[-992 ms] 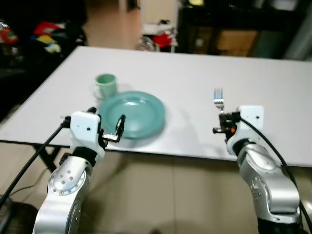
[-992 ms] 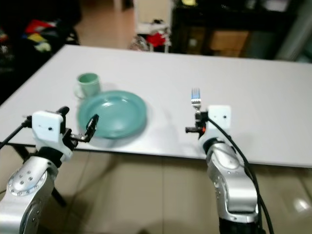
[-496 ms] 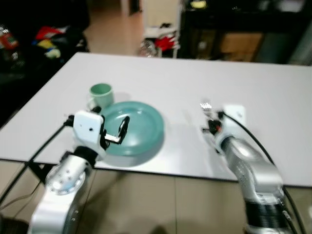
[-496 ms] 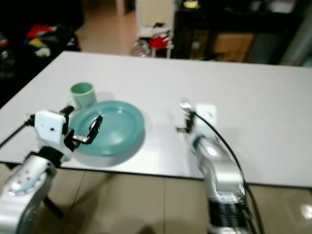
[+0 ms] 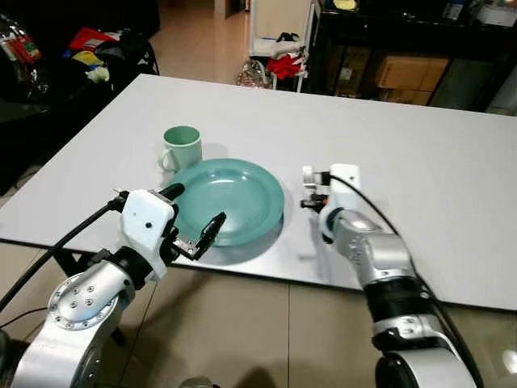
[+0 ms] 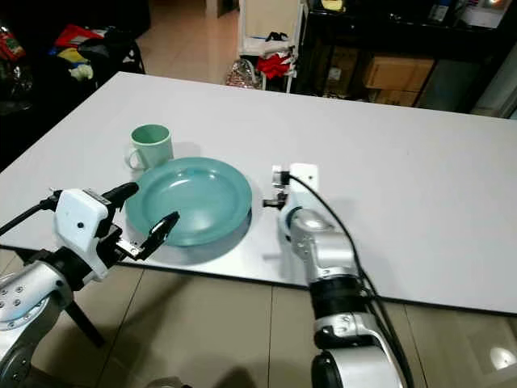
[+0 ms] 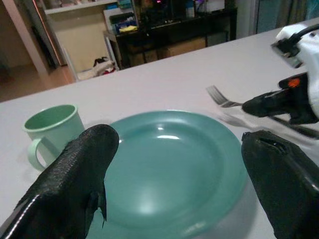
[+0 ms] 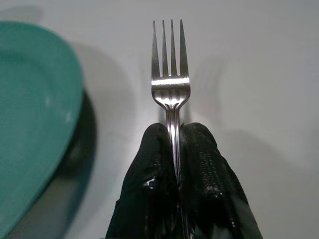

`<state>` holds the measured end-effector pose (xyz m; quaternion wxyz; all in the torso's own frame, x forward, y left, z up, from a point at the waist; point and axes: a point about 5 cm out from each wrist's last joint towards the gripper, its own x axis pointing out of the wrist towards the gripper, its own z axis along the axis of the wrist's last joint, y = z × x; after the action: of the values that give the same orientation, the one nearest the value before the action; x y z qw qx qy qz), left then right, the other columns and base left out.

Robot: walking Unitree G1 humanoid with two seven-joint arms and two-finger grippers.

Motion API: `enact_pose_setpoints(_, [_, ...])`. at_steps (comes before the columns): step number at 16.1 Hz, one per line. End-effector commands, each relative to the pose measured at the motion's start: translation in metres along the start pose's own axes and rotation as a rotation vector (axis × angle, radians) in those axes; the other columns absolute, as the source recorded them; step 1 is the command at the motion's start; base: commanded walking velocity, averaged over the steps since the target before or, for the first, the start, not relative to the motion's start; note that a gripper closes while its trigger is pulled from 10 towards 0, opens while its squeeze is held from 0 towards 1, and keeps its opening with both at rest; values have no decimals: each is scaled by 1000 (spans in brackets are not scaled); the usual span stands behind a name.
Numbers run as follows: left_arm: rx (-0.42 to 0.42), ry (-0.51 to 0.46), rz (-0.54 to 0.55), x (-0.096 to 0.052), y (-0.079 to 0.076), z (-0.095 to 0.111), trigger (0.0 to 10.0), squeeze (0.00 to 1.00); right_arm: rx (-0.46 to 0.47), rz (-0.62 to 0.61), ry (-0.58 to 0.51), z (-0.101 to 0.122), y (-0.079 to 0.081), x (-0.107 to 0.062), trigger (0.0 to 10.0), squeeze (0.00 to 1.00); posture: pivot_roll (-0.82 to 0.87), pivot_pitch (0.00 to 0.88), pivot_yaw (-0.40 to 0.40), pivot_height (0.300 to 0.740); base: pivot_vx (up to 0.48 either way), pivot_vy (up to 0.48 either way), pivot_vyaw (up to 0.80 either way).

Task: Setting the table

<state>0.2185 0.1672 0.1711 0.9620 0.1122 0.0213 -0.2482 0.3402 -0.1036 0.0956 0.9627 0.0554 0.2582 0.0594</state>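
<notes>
Fork (image 8: 171, 79) handle hidden between right hand (image 8: 174, 144) fingers pinching it, silver tines beside teal plate (image 5: 230, 200) on white bench (image 5: 420, 145), left hand (image 5: 194, 218) spread near plate rim, green mug (image 5: 182, 147) behind.

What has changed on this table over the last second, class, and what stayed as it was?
The right pincer, shut on the fork, has carried it leftward to just beside the green plate. The left pincer stays open at the plate's near edge. The mug has not moved.

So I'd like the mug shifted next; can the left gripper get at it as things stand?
Probably yes: the left gripper is open at the near table edge, though the green plate lies partly between it and the green mug.
</notes>
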Motion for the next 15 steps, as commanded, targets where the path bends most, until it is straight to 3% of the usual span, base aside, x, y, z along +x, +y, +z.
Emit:
enact_pose_setpoints(1, [8, 8, -17, -4, 1, 2, 10000, 0, 15, 4, -26, 5, 5, 4, 10000, 0, 150, 0, -42, 740, 0, 0, 0])
enact_pose_setpoints(8, [-40, 48, -158, -18, -15, 5, 10000, 0, 100, -6, 14, -7, 29, 23, 10000, 0, 187, 0, -46, 740, 0, 0, 0])
enact_pose_setpoints(15, [-40, 48, -158, -18, -15, 5, 10000, 0, 100, -6, 14, -7, 29, 23, 10000, 0, 187, 0, -46, 740, 0, 0, 0])
